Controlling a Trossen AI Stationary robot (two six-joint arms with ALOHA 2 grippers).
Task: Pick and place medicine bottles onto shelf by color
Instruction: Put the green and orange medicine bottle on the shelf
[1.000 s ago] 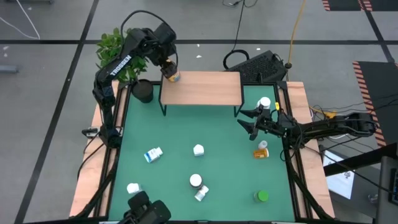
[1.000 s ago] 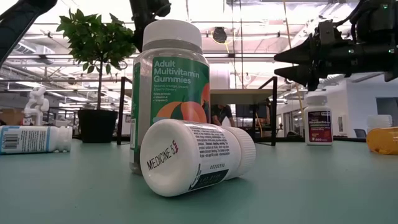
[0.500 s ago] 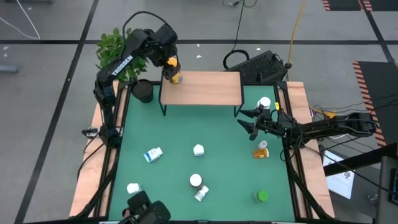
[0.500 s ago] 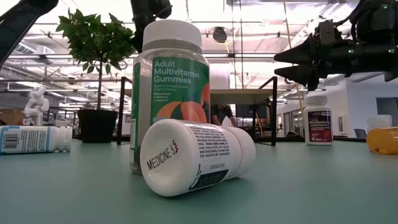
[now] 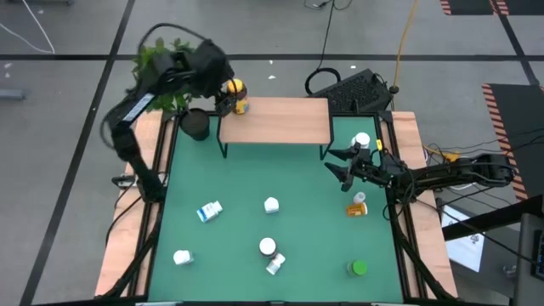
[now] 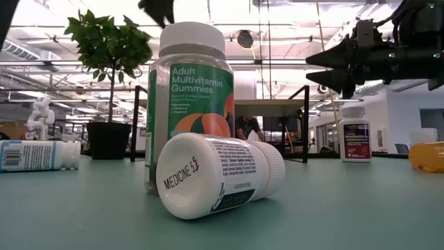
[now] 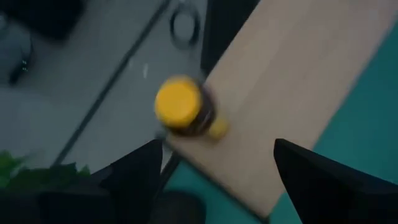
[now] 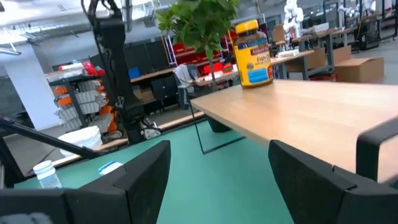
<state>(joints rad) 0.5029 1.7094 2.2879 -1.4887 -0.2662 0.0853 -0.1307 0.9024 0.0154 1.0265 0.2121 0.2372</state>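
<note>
Green matting covers the bench [image 5: 238, 187], and from above the wood-topped shelf [image 5: 280, 121] stands at its far edge with an amber bottle with a yellow cap [image 5: 238, 96] upright on its left corner. Beside that bottle the left gripper [image 5: 223, 100] hovers, jaws apart and holding nothing; a potted plant [image 5: 161, 64] sits just behind. White bottles [image 5: 271, 205] lie scattered mid-bench, an orange bottle [image 5: 357, 206] and a green bottle [image 5: 359, 269] near the right edge. Over the right side the right gripper [image 5: 338, 167] waits, jaws spread, empty. At bench height, a multivitamin gummies bottle [image 6: 191, 104] stands behind a toppled white medicine bottle [image 6: 218, 173], with the right gripper [image 6: 333, 66] overhead. Past the left wrist, the yellow cap [image 7: 178, 102] shows at the shelf corner [image 7: 280, 93], between open fingers [image 7: 143, 174]. Past the right wrist, the amber bottle [image 8: 253, 53] stands on the shelf [image 8: 311, 109], clear of wide fingers [image 8: 149, 168].
</note>
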